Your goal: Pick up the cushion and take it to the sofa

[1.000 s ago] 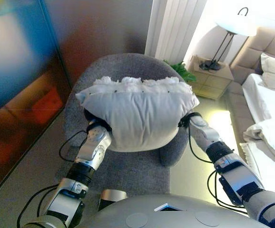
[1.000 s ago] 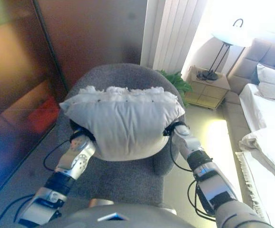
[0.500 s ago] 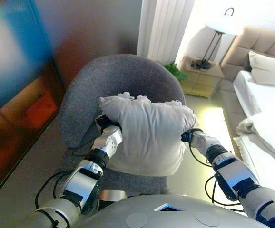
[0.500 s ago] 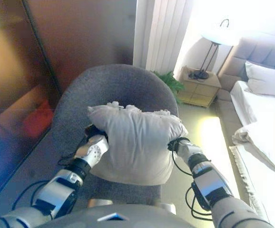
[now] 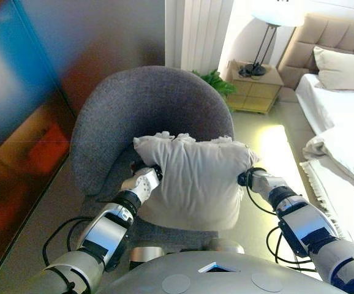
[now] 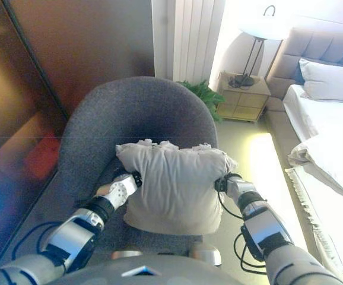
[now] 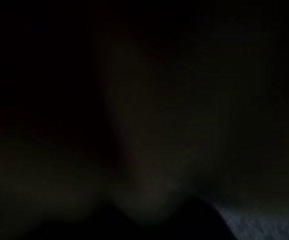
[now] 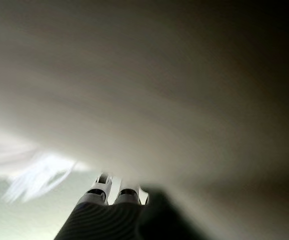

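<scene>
A plump white cushion (image 5: 195, 184) with a ruffled top edge hangs between my two hands, just above the seat of a round grey armchair (image 5: 140, 104). My left hand (image 5: 143, 182) presses against the cushion's left side, mostly hidden behind it; the left wrist view is dark. On the cushion's right side sits my right hand (image 5: 258, 180). In the right wrist view its fingers (image 8: 104, 187) run straight against the pale cushion cloth (image 8: 144, 90).
The armchair's high curved back stands beyond the cushion. A dark glossy wall panel (image 5: 30, 92) runs along the left. To the right are a bed (image 5: 342, 122), a wooden nightstand (image 5: 253, 92) with a lamp, and a green plant (image 5: 210, 79).
The cushion has come down and nearer to me, from the height of the chair back to low over the seat, with both arms drawn in. The camera has also shifted.
</scene>
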`<state>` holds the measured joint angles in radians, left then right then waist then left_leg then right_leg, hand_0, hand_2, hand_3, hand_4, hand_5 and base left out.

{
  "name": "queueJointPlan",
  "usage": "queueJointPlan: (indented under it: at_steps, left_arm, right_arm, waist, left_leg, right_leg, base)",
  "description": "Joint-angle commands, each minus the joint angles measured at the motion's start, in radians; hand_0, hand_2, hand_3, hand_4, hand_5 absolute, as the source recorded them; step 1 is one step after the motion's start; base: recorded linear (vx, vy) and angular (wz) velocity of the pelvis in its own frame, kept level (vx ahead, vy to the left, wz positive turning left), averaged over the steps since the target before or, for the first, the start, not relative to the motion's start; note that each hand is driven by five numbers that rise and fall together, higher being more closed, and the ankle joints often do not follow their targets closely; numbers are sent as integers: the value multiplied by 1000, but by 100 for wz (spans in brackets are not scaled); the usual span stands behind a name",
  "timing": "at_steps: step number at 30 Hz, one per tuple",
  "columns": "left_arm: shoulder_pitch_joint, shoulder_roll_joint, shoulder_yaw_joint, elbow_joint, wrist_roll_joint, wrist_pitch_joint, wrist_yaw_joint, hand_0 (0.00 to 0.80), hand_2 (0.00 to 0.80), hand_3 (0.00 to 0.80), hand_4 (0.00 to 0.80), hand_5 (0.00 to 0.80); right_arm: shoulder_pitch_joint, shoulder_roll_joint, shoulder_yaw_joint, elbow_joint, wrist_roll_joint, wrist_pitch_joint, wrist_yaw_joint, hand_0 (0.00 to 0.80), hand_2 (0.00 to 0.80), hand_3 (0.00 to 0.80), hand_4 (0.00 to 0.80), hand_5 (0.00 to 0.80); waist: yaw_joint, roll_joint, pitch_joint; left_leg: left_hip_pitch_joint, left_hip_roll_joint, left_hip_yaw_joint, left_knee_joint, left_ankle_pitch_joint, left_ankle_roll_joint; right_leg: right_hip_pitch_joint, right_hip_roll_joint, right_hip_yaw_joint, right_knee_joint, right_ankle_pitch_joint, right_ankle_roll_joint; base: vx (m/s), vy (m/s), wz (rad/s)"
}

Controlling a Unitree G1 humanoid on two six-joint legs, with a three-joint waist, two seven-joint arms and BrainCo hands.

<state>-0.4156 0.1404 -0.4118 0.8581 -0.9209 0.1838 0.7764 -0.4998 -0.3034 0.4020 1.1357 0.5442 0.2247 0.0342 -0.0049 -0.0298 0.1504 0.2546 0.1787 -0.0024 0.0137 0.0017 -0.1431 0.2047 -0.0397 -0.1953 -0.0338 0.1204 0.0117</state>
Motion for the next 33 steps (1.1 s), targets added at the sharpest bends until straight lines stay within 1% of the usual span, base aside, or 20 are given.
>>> queueJointPlan:
  at_steps: [1,4,6,8,11,13,15,16,20,22,24,27,29,31,33]
  left_arm:
    - [-87,-114,-114,4,-49,-72,-79,0,0,0,0,0]
    - [-69,-98,-112,5,-40,-107,-140,0,0,0,0,0]
    - [-54,-86,-125,-20,1,-139,-195,0,0,0,0,0]
    - [-50,-76,-142,-42,33,-154,-238,0,0,0,0,0]
    - [-45,-48,-154,-97,112,-219,-299,0,0,0,0,0]
    - [-39,-33,-161,-138,164,-257,-340,0,0,0,0,0]
    - [-24,-20,-164,-177,178,-295,-366,0,0,0,0,0]
    - [-10,-13,-159,-208,179,-294,-379,0,0,0,0,0]
    - [22,2,-135,-255,182,-295,-404,0,0,0,0,0]
    - [40,19,-124,-284,221,-308,-430,0,0,0,0,0]
    - [55,32,-113,-310,259,-331,-446,0,0,0,0,0]
    - [85,56,-89,-360,298,-339,-463,0,0,0,0,0]
    - [112,80,-66,-398,325,-336,-498,0,0,0,0,0]
    - [138,95,-48,-431,358,-336,-503,0,0,0,0,0]
    - [162,109,-29,-470,356,-317,-519,0,0,0,0,0]
  right_arm:
    - [-89,39,19,-130,-29,-148,-7,0,0,0,0,0]
    - [-84,18,20,-160,-30,-178,-16,0,0,0,0,0]
    - [-74,-3,24,-190,-43,-203,-15,0,0,0,0,0]
    - [-68,-20,29,-213,-37,-227,-21,0,0,0,0,0]
    - [-54,-59,15,-256,-28,-258,-15,0,0,0,0,0]
    - [-42,-79,10,-277,-21,-296,1,0,0,0,0,0]
    - [-18,-93,5,-316,-15,-333,0,0,0,0,0,0]
    - [1,-104,0,-345,-25,-351,2,0,0,0,0,0]
    - [34,-123,-28,-428,-31,-393,-31,0,0,0,0,0]
    - [46,-139,-50,-456,-30,-428,-41,0,0,0,0,0]
    - [64,-156,-67,-495,-39,-449,-46,0,0,0,0,0]
    - [89,-184,-91,-551,-59,-474,-71,0,0,0,0,0]
    - [121,-201,-127,-585,-63,-497,-62,0,0,0,0,0]
    - [157,-209,-161,-633,-70,-500,-82,0,0,0,0,0]
    - [191,-218,-195,-662,-88,-480,-77,0,0,0,0,0]
  waist:
    - [12,11,-46]
    - [15,5,-49]
    - [20,0,-52]
    - [24,-4,-51]
    - [31,-12,-51]
    - [35,-15,-48]
    - [38,-18,-44]
    - [40,-21,-41]
    - [46,-27,-35]
    - [49,-32,-36]
    - [49,-35,-36]
    - [53,-40,-35]
    - [56,-45,-33]
    - [57,-50,-32]
    - [58,-57,-35]
  left_leg:
    - [-49,-34,52,54,-5,9]
    - [-50,-37,60,61,-13,10]
    - [-48,-38,67,67,-22,13]
    - [-50,-40,73,75,-29,16]
    - [-50,-45,81,77,-39,20]
    - [-50,-46,84,80,-47,23]
    - [-51,-50,87,86,-55,26]
    - [-47,-53,87,88,-59,29]
    - [-37,-62,91,90,-66,36]
    - [-33,-65,94,93,-71,37]
    - [-30,-67,95,96,-75,37]
    - [-19,-70,98,93,-78,40]
    - [-15,-71,98,97,-79,41]
    - [-10,-73,98,94,-79,43]
    - [-4,-75,96,92,-79,46]
  right_leg:
    - [22,-8,-20,53,-153,46]
    - [25,-12,-28,55,-158,48]
    - [26,-15,-34,58,-163,49]
    - [26,-17,-38,62,-166,49]
    - [28,-18,-45,60,-169,52]
    - [29,-18,-45,59,-172,52]
    - [31,-19,-45,58,-173,51]
    - [35,-18,-45,59,-174,51]
    - [46,-18,-45,58,-173,51]
    - [52,-17,-44,55,-173,51]
    - [58,-16,-41,52,-173,52]
    - [70,-13,-38,48,-172,51]
    - [74,-12,-35,52,-172,51]
    - [78,-9,-28,52,-169,51]
    - [82,-5,-21,49,-165,51]
  base:
    - [16,34,1]
    - [12,22,0]
    - [14,35,-2]
    - [-1,17,-1]
    - [0,0,0]
    - [-37,20,1]
    - [-43,25,-4]
    - [-33,17,-3]
    - [-8,3,0]
    - [0,0,0]
    - [0,0,0]
    - [0,0,0]
    - [0,0,0]
    - [0,0,0]
    - [-10,-15,0]
